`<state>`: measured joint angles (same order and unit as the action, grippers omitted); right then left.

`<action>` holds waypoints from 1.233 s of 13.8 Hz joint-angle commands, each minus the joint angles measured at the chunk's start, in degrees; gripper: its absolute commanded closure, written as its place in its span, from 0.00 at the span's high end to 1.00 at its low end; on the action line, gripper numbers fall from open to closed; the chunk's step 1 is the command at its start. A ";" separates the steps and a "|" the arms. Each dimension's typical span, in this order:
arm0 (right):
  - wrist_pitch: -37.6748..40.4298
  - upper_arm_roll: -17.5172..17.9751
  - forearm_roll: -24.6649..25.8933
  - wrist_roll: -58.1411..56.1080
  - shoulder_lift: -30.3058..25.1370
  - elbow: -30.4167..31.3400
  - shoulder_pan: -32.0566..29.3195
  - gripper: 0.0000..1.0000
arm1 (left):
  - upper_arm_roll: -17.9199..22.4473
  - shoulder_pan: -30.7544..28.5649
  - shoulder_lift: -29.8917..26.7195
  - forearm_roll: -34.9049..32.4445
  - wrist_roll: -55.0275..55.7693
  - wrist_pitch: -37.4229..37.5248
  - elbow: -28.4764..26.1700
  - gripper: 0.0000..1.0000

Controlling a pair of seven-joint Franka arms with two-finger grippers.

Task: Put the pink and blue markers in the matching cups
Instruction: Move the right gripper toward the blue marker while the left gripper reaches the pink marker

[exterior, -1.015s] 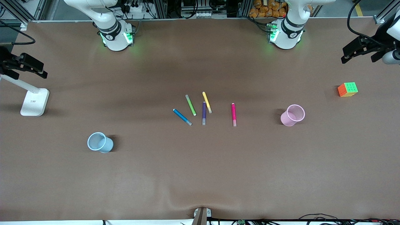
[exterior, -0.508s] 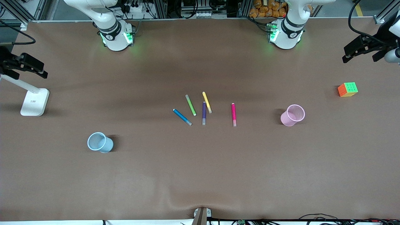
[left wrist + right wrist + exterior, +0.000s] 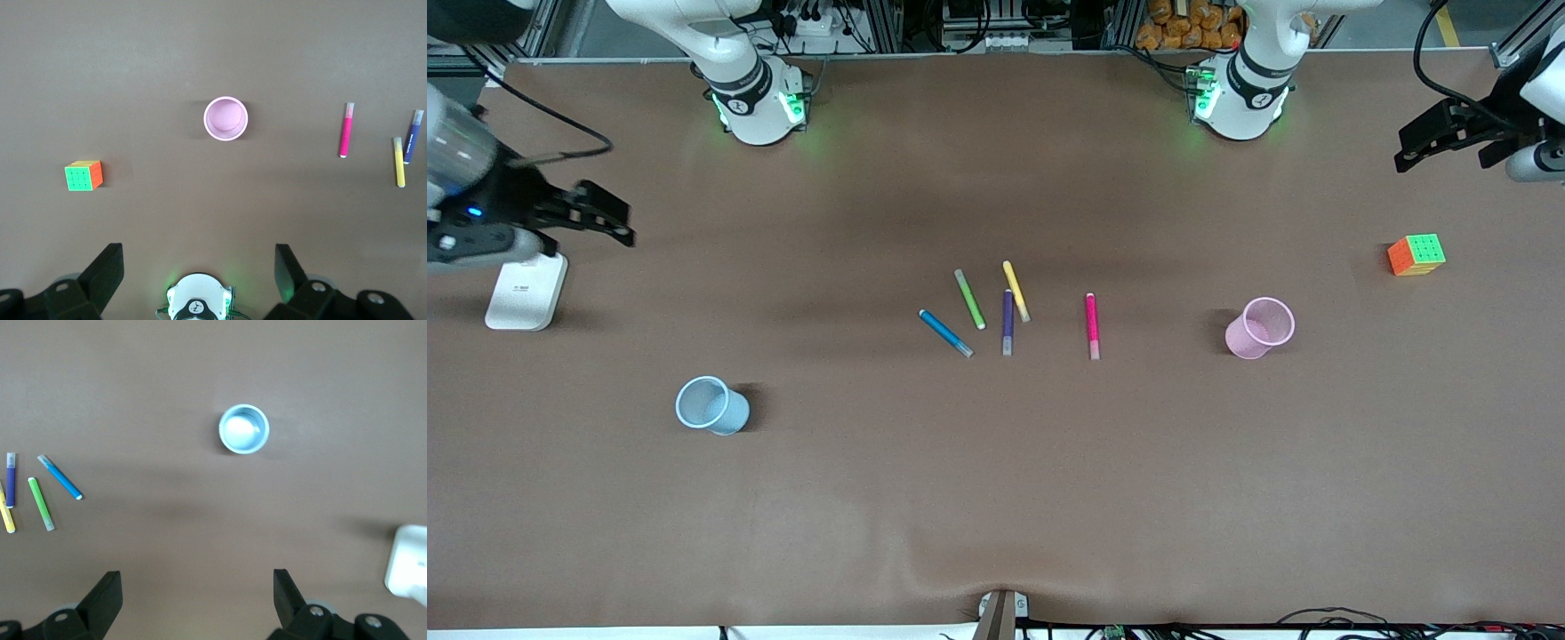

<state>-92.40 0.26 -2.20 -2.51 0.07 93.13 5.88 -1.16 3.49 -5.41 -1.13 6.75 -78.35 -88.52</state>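
Pink marker [image 3: 1092,325] and blue marker [image 3: 945,333] lie mid-table among green [image 3: 969,299], yellow [image 3: 1016,291] and purple [image 3: 1008,322] markers. Pink cup [image 3: 1260,327] stands toward the left arm's end near a cube [image 3: 1416,255]; blue cup [image 3: 710,405] toward the right arm's. Left gripper [image 3: 1409,158] and right gripper [image 3: 618,227], fingers apart, hang empty over brown table [image 3: 996,498] ends.

markers [image 3: 1005,309] between cups [image 3: 1258,327]

Even overhead light; soft shadows; sharp focus.
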 commanded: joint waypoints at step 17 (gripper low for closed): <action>-20.62 1.33 -1.49 0.31 24.62 1.35 15.73 1.00 | -0.07 -4.20 8.75 -0.37 1.86 1.89 1.59 1.00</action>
<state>-112.05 1.85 -2.95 -2.49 22.80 95.39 20.34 -1.03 -0.43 2.06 -1.15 7.98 -77.50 -88.52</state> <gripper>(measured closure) 0.000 0.000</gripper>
